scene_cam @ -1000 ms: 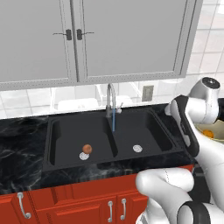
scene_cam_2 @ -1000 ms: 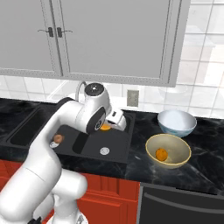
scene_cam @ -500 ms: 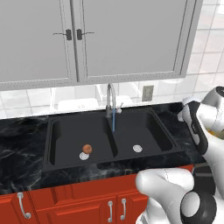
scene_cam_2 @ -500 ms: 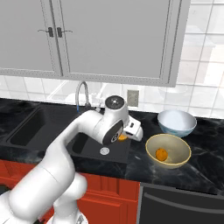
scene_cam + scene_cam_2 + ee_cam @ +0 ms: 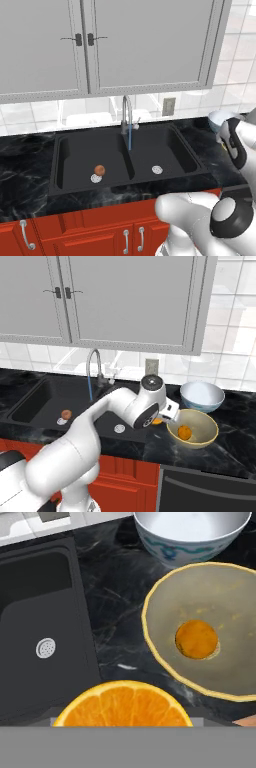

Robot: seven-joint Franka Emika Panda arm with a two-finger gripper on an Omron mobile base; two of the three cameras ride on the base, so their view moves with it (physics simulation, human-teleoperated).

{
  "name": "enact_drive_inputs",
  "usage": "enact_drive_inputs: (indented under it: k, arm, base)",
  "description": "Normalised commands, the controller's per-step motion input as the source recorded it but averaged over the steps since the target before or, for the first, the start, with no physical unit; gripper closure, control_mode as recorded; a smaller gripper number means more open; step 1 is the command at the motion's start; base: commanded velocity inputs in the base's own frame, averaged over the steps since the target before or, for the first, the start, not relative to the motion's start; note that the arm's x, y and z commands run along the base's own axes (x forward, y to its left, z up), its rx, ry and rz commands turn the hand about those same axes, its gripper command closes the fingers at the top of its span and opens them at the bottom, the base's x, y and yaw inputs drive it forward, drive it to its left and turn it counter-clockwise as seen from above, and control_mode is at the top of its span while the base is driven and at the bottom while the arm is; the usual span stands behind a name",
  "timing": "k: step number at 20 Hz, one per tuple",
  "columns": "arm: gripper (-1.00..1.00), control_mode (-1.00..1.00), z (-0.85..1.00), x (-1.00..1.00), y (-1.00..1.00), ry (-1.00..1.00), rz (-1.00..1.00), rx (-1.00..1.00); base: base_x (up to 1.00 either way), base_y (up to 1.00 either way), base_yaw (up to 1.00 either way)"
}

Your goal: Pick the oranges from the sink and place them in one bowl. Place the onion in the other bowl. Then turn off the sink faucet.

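While the arm reaches right across the counter, its gripper (image 5: 164, 418) clasps an orange (image 5: 122, 704) just beside the yellow-tan bowl (image 5: 207, 438), wrist level.

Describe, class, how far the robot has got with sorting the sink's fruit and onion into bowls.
Done: one orange sits in the yellow bowl. In hand: the pincer carries the second orange beside that bowl. Left: the onion lies in the sink, the pale bowl awaits it, and the faucet runs.
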Motion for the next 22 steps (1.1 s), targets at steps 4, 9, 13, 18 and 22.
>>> enact_drive_inputs:
  k: [4,9,13,18,22]
  arm:
    - [1.0,-1.0,-0.07,0.0,-0.45,0.07,-0.01,0.0]
    - [1.0,-1.0,-0.03,0.0,-0.46,0.07,-0.03,0.0]
    - [1.0,-1.0,-0.02,0.0,-0.43,0.06,-0.03,0.0]
    - [1.0,-1.0,-0.09,0.01,-0.33,0.01,-0.02,0.0]
    - [1.0,-1.0,-0.15,0.13,-0.24,0.0,0.0,0.0]
  base:
    - [0.0,0.0,0.0]
    - [0.0,0.0,0.0]
    - [0.0,0.0,0.0]
    - [0.0,0.0,0.0]
    - [0.0,0.0,0.0]
